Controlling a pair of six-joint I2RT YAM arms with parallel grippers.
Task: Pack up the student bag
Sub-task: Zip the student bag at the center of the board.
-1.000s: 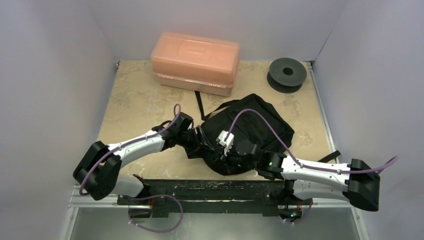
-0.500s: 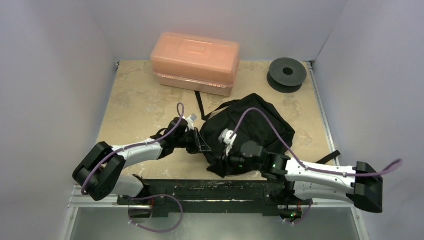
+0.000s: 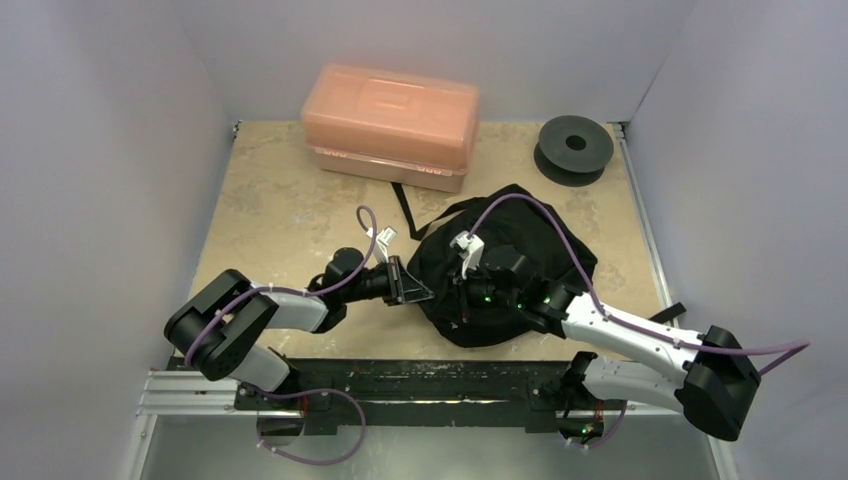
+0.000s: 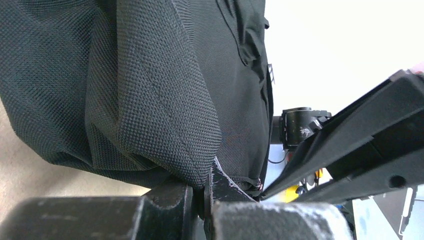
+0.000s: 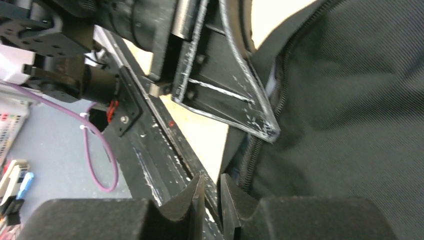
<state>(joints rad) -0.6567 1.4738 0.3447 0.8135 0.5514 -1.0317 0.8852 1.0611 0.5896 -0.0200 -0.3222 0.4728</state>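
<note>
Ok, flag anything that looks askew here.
The student bag lies slumped and crumpled, one strap trailing toward the orange plastic box, another at the right edge of the table. The left gripper pinches a fold of it. Nothing spilled or damaged.

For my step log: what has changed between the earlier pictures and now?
The left claw closed on the soft black fabric backpack, and the left arm shifted slightly. The right claw moved farther over the backpack. The orange-pink plastic box and black round spool stayed.

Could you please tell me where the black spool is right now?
In the top view, the black spool sits far right on the table, right of the orange-pink box and beyond the student bag.
</note>
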